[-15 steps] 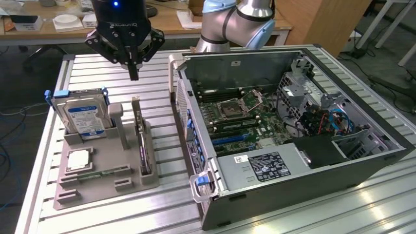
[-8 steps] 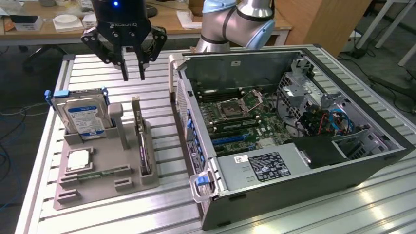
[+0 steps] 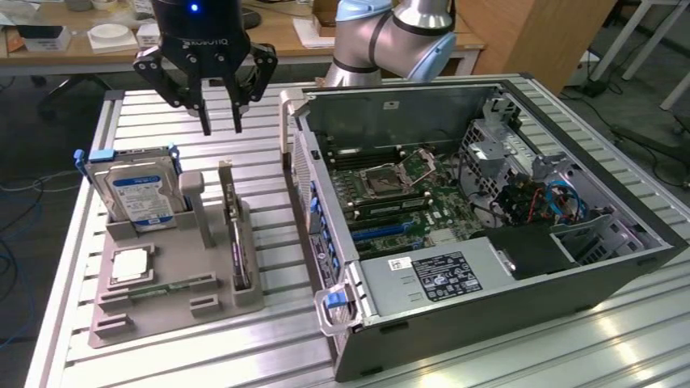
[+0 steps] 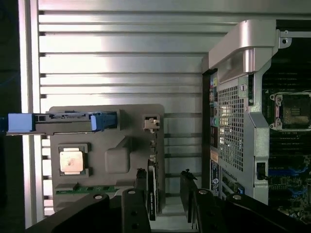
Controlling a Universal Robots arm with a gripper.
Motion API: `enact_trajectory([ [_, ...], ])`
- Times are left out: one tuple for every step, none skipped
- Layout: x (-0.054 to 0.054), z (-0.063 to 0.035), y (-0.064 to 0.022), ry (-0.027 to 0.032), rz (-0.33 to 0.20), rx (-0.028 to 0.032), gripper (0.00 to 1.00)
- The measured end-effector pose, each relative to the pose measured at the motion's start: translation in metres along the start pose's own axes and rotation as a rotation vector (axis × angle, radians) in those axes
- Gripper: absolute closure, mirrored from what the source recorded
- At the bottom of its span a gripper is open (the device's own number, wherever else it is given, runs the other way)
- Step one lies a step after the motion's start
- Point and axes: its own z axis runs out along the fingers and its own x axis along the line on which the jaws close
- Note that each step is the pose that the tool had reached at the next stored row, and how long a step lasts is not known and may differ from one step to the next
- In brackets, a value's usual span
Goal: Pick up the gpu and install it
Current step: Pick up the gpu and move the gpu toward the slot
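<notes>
1. Gripper (image 3: pixel 221 128): jaws stand apart, moderately wide, nothing between them. No contact w/ any part. In the exterior view it hangs above the slatted table (image 3: pixel 161 113), clear of the far end of the grey holder (image 3: pixel 216 303).

2. Gpu (image 3: pixel 233 226): not picked up. It stands on its long edge in a slot of the holder, on the side nearest the PC case (image 3: pixel 603 267). In the wrist view the gpu (image 4: pixel 152 189) appears edge-on, as a thin dark strip. It lies in line w/ the gap of the gripper (image 4: pixel 164 191), closer to one finger than the other.

3. Other parts on the holder (image 4: pixel 121 126):
- hard drive (image 3: pixel 135 194), blue-white label, upright in a blue caddy, at the exterior view's left
- CPU chip (image 3: pixel 129 265), lying flat in a square recess
- green memory stick (image 3: pixel 161 288), standing on its long edge in a slot, just beside the CPU chip

4. PC case: on its side, cover off, motherboard (image 3: pixel 431 202) exposed. CPU socket (image 3: pixel 401 171) is open. The case sits just beside the holder, at the exterior view's right
</notes>
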Motion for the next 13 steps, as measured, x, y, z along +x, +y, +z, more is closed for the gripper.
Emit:
enact_trajectory([
  [0.0,0.0001,-0.0002,0.0003,-0.007,-0.0002,0.58],
  [0.0001,0.0002,-0.0002,0.0009,-0.016,-0.0003,0.58],
  [0.0001,0.0003,-0.0002,0.0015,-0.03,-0.0006,0.58],
  [0.0,0.0006,-0.0003,0.0021,-0.046,-0.001,0.58],
  [0.0,0.0009,-0.0003,0.0029,-0.064,-0.0015,0.58],
  [0.0,0.0012,-0.0003,0.0037,-0.082,-0.0019,0.58],
  [0.0,0.0014,-0.0003,0.0045,-0.098,-0.0022,0.58],
  [0.0001,0.0015,-0.0004,0.0049,-0.107,-0.0024,0.58],
  [0.0001,0.0015,-0.0004,0.005,-0.109,-0.0024,0.58],
  [0.0,0.0017,-0.0008,0.0048,-0.111,-0.0027,0.58],
  [0.0,0.0018,-0.0011,0.0049,-0.114,-0.0028,0.58],
  [0.0,0.0017,-0.0016,0.0052,-0.116,-0.0028,0.58],
  [0.0,0.0016,-0.0027,0.0054,-0.117,-0.0027,0.58],
])
